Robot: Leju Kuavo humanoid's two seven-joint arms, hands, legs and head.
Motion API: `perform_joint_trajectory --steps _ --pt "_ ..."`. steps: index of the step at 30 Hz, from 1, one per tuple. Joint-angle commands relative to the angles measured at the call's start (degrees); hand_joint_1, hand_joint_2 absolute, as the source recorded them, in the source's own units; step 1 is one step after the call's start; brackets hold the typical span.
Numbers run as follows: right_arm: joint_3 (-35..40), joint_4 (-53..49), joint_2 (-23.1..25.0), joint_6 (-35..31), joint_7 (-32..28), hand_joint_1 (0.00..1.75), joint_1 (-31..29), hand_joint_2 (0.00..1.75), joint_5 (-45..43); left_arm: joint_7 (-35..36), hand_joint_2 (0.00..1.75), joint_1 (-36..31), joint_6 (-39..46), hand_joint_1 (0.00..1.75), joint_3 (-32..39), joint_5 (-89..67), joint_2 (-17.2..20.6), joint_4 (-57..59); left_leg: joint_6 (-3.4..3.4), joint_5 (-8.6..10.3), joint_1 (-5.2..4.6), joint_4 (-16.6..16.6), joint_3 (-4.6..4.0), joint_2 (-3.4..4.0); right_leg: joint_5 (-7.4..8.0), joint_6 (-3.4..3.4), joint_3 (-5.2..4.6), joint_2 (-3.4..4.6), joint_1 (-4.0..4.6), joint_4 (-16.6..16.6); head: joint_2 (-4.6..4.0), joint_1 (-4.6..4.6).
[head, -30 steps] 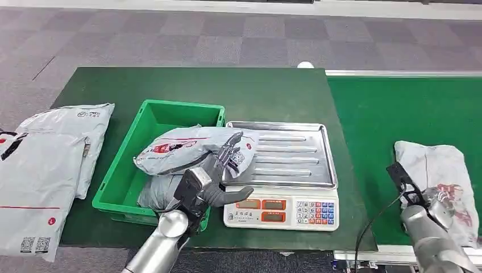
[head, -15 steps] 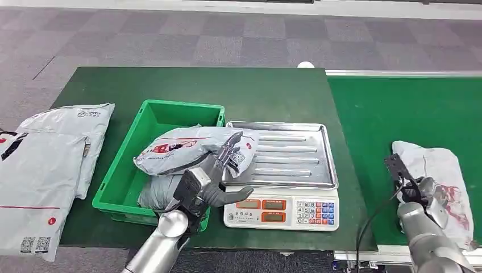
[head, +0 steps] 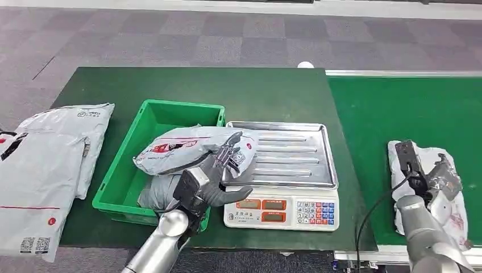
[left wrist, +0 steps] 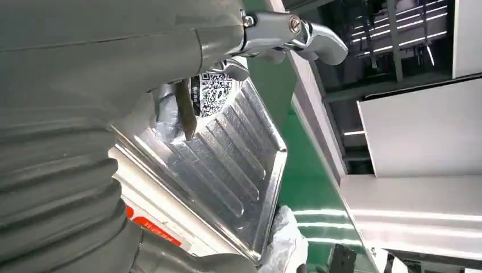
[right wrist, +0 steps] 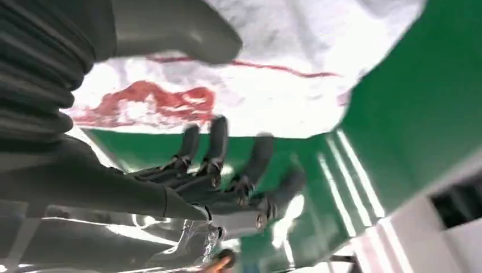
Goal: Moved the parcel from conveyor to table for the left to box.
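Note:
A white parcel with red print (head: 457, 213) lies on the green conveyor (head: 398, 108) at the right. My right hand (head: 440, 176) hovers over it with fingers spread and nothing in them; the right wrist view shows the hand (right wrist: 227, 182) just above the parcel (right wrist: 273, 85). A grey parcel (head: 176, 148) lies across the green bin (head: 122, 170) and the scale's steel tray (head: 295, 153). My left hand (head: 215, 173) rests beside it, fingers stretched along its end near the QR label (left wrist: 210, 91), thumb apart.
The scale (head: 284, 210) with its keypad stands at the table's front edge. Another grey parcel (head: 156, 190) lies in the bin underneath. Two large grey parcels (head: 51, 153) lie at the left end of the green table (head: 199, 85).
My right hand has moved forward and up over the conveyor parcel, its fingers spreading. The left hand and the grey parcel have not moved.

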Motion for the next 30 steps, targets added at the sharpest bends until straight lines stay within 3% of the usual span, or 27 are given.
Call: perform_joint_trajectory --steps 1,3,7,12,20,24,25,26,30 --pt "1.3 5.5 -1.2 7.3 8.1 0.0 -1.2 1.75 2.5 0.0 1.75 -3.1 -0.6 0.0 -1.3 0.2 1.6 4.7 -0.05 0.04 0.05 -0.1 0.05 -0.02 0.05 -0.09 0.07 0.04 0.05 -0.1 0.0 0.0" --pt "1.4 5.4 -1.2 7.4 8.2 0.0 -1.3 1.75 2.5 0.0 1.75 -3.1 -0.6 0.0 -1.3 0.2 1.5 4.7 -0.06 0.03 0.03 -0.1 0.05 0.05 0.07 -0.11 0.03 0.11 0.03 -0.1 0.0 0.0" --pt "2.9 6.5 -1.9 15.9 16.4 0.0 -1.3 1.75 5.7 -0.1 1.75 -3.7 -0.7 0.0 -1.3 0.4 1.4 5.3 -0.07 0.04 0.07 -0.1 0.07 0.05 0.08 -0.12 0.06 0.14 0.08 -0.1 0.0 0.0" --pt "3.6 7.3 -2.8 23.1 20.4 0.0 -1.3 1.75 7.4 0.1 1.75 -3.9 -0.9 0.0 -1.2 0.3 1.3 5.4 -0.06 0.07 0.09 -0.2 0.08 0.05 0.13 -0.13 0.09 0.14 0.1 -0.2 0.0 0.0" --pt "5.1 7.7 -2.1 34.6 22.1 0.0 -1.2 1.75 10.0 0.1 1.75 -4.5 -0.9 0.0 -1.0 -0.4 1.0 7.0 -0.07 0.04 0.09 -0.1 0.08 0.07 0.1 -0.13 0.09 0.15 0.09 -0.2 0.0 0.0" --pt "5.5 7.4 -1.2 37.2 20.5 0.02 -1.6 1.75 10.4 -0.1 1.75 -4.3 -0.8 0.0 -0.8 -0.8 0.8 7.4 -0.04 0.01 0.06 -0.1 0.07 0.07 0.05 -0.07 0.06 0.11 0.06 -0.1 0.0 0.0" --pt "5.5 7.3 -1.0 37.1 20.1 0.16 -1.6 1.75 10.5 -0.2 1.75 -4.1 -0.7 0.0 -0.7 -0.9 0.8 7.3 -0.06 0.04 0.09 -0.1 0.09 0.07 0.1 -0.1 0.1 0.14 0.1 -0.2 0.0 0.0" --pt "5.3 7.2 -0.9 37.0 19.6 1.75 -1.8 1.75 10.2 -0.2 1.75 -3.9 -0.6 0.0 -0.6 -0.9 0.8 7.0 -0.06 0.05 0.1 -0.1 0.1 0.1 0.12 -0.12 0.11 0.17 0.1 -0.2 0.0 0.0" --pt "5.2 7.2 -0.7 37.0 19.5 1.75 -1.9 1.75 10.2 -0.1 1.75 -3.8 -0.7 0.0 -0.6 -1.0 0.8 6.9 -0.06 0.06 0.1 -0.1 0.11 0.13 0.13 -0.11 0.12 0.2 0.1 -0.2 0.0 0.0"
